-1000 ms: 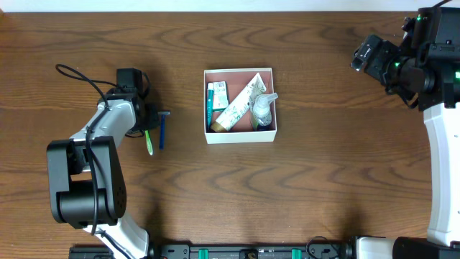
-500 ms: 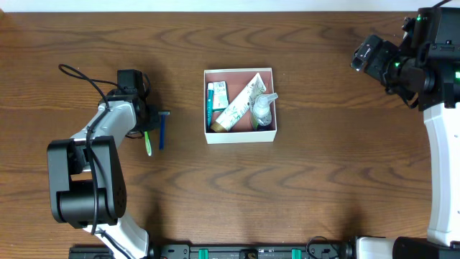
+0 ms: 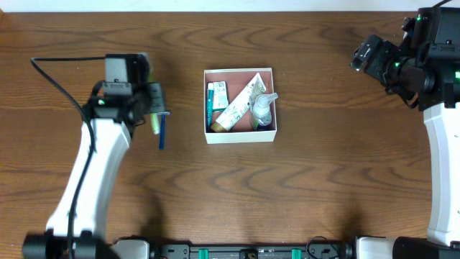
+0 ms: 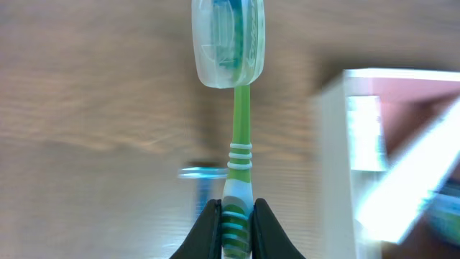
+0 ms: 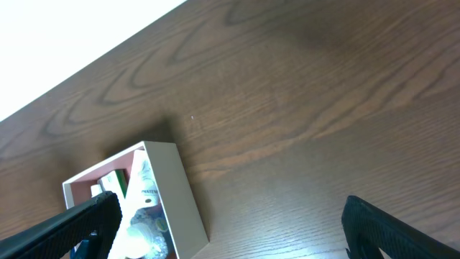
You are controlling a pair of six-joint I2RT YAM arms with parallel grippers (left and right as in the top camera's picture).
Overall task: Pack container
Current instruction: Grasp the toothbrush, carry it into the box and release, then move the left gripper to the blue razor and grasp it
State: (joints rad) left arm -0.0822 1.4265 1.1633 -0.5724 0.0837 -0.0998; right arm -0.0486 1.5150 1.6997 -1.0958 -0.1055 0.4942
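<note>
The step in hand looks like the carry. The left end effector (image 4: pixel 235 216) is clamped on the lower handle of a green plastic toothbrush with a clear cap over its head (image 4: pixel 240 137), held above the dark wooden counter (image 3: pixel 323 180).

The container (image 3: pixel 241 138) is a shallow square box with thin white walls and a pink floor. It sits mid-counter, to the brush's right, and holds a white-and-green toothpaste tube (image 3: pixel 241 101), a small green-and-white carton (image 3: pixel 220 93) and a clear plastic bottle (image 3: pixel 263 108).

The next move likely calls for crossing the near wall, lowering the brush into whatever room the crowded floor allows, then letting go. The right end effector (image 5: pixel 231 208) hangs well apart near the far corner, fingers spread and holding nothing.

A slim blue item (image 3: pixel 161 133) lies on the counter just beside the left arm — razor or brush cannot be told. The left wrist view is smeared, and the box is cut off at its edge there.
</note>
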